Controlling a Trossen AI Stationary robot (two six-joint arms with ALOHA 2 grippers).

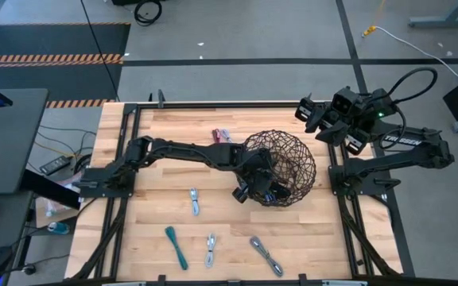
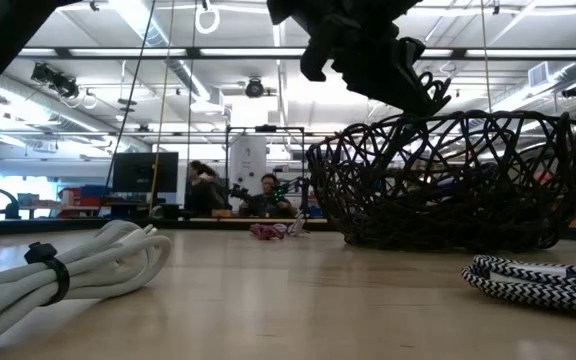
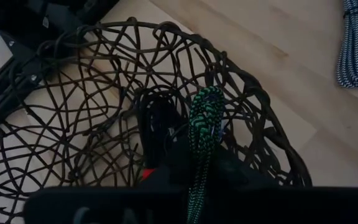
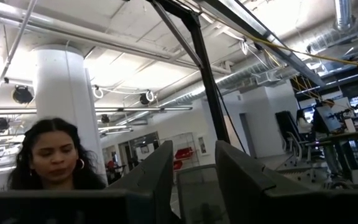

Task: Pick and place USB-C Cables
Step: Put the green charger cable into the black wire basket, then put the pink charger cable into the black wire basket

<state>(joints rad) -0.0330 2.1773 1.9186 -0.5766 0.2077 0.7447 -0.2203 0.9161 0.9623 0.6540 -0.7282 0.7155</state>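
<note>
A green cable (image 3: 202,127) is clamped in the nearly shut jaws of the left gripper (image 1: 254,191), over the basket (image 1: 302,163). The right gripper (image 1: 310,113) is parked aside, jaws apart, empty.

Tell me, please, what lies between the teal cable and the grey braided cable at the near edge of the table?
In the high view, one white cable bundle lies between the teal cable and the grey braided cable; otherwise bare wood.

a dark round wire-mesh basket (image 1: 293,163) sits on the pale wooden table (image 1: 149,238), toward its right side, while beyond the far edge two people (image 2: 208,190) sit among monitors and a white pillar (image 4: 61,87).
</note>
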